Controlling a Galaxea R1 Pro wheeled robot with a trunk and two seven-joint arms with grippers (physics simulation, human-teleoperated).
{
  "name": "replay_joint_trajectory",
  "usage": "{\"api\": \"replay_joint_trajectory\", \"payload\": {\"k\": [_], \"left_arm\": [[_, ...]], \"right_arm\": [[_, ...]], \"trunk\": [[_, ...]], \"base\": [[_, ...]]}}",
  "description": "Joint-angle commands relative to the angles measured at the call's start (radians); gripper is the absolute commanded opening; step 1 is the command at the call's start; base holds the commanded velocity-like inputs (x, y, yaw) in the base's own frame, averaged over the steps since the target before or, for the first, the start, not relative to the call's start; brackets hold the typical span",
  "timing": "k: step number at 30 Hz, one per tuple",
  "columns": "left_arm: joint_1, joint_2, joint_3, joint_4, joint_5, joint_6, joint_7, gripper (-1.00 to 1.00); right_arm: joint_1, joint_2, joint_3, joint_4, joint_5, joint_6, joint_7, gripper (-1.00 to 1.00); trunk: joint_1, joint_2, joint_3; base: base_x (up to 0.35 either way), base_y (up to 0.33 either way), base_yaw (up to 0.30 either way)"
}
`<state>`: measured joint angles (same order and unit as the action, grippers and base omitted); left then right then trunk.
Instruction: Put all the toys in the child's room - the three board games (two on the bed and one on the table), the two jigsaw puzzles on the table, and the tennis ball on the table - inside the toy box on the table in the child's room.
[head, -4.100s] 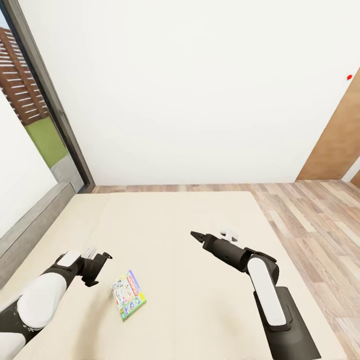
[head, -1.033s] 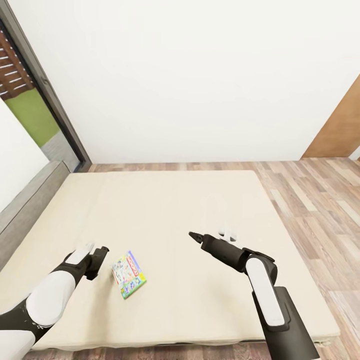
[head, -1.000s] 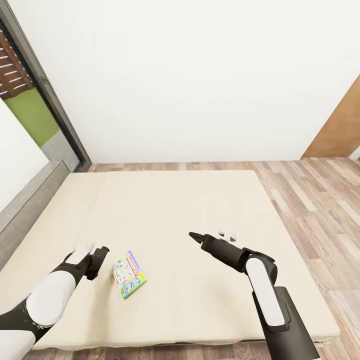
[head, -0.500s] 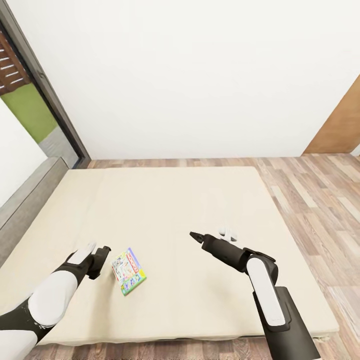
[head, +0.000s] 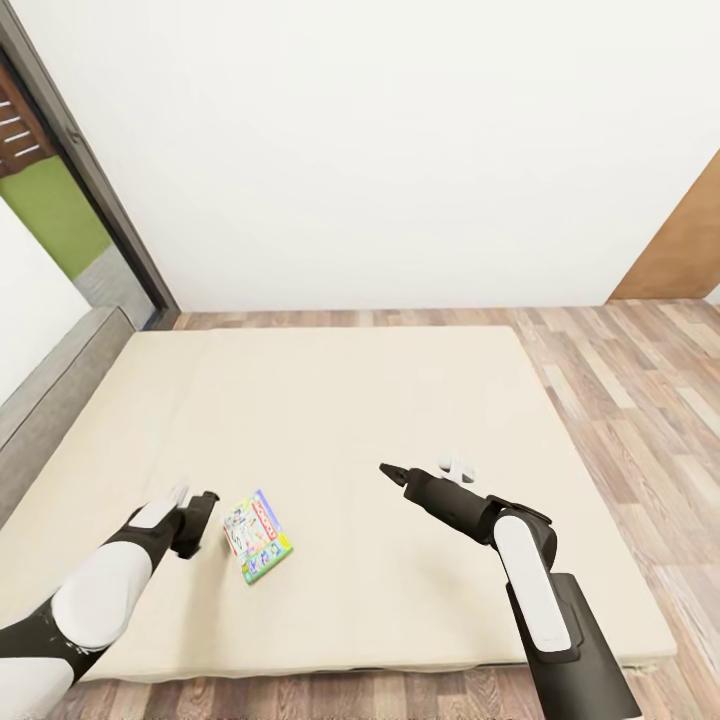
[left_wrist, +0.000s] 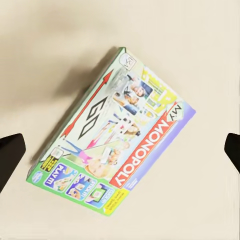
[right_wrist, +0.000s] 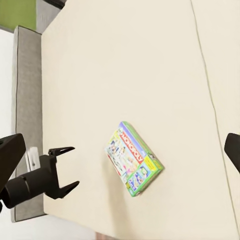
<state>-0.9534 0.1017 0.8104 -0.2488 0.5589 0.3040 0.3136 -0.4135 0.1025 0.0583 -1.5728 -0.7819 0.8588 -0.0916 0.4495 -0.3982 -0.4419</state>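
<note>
Our left wrist view reads MONOPOLY on the flat green-edged game box (left_wrist: 114, 137) lying on the cream-covered bed (head: 380, 400); left pincer (right_wrist: 64, 172) wide, right pincer (head: 385, 469) unclear.

Headboard (head: 45, 400) and brown door (head: 680, 250) cut off.

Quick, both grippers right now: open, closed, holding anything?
Left gripper: jaws open, holding nothing, beside the board game on the bed.
Right gripper: jaws open, empty, above the bed.
</note>
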Motion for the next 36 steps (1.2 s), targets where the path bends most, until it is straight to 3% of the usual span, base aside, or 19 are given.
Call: {"api": "replay_joint_trajectory", "payload": {"k": [1, 9, 18, 36], "left_arm": [[0.0, 0.0, 0.01, -0.003, 0.014, 0.004, 0.007, 1.0], [-0.001, 0.001, 0.062, -0.004, 0.027, 0.006, 0.001, 1.0], [-0.009, 0.003, 0.066, -0.007, 0.029, 0.014, -0.032, 1.0], [-0.083, 0.011, 0.066, -0.007, 0.029, 0.015, -0.053, 1.0]], "right_arm": [[-0.001, 0.0, 0.0, -0.001, -0.01, 0.003, -0.01, 1.0], [-0.001, 0.0, 0.005, -0.001, -0.01, 0.003, -0.01, 1.0], [-0.001, 0.0, 0.007, -0.001, -0.011, 0.003, -0.01, 1.0], [-0.001, 0.0, 0.007, -0.001, -0.011, 0.005, -0.004, 1.0]], "trunk": [[0.0, -0.002, -0.003], [0.0, -0.002, -0.016], [0.0, -0.002, -0.031], [0.0, -0.002, -0.06]], "base": [[0.0, 0.0, 0.0], [0.0, 0.0, 0.0], [0.0, 0.0, 0.0], [0.0, 0.0, 0.0]]}}
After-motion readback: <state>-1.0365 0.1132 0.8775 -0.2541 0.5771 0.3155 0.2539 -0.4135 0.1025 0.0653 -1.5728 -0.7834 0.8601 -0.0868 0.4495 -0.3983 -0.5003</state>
